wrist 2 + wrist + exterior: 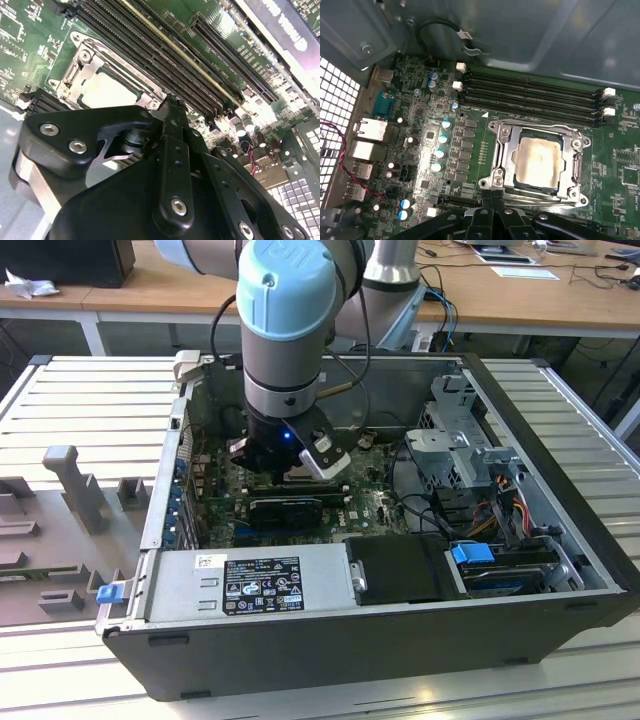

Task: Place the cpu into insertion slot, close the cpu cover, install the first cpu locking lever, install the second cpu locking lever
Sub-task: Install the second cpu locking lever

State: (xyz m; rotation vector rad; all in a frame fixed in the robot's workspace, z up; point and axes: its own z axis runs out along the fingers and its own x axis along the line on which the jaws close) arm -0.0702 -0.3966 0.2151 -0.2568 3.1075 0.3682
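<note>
Exterior view first: open PC case point(330, 635) sitting on the slatted table point(80, 400), arm reaching straight down into it, hand point(290, 462) hovering over the motherboard point(230, 490) around the middle. In the first wrist view the cpu point(538, 161) is already seated in the insertion slot point(516, 172), with the cpu cover point(536, 129) down around it. The hand's fingers point(493, 199) look clenched together, empty, right at the socket's 6 o'clock edge. Memory slots point(530, 95) run past at 12 o'clock.
</note>
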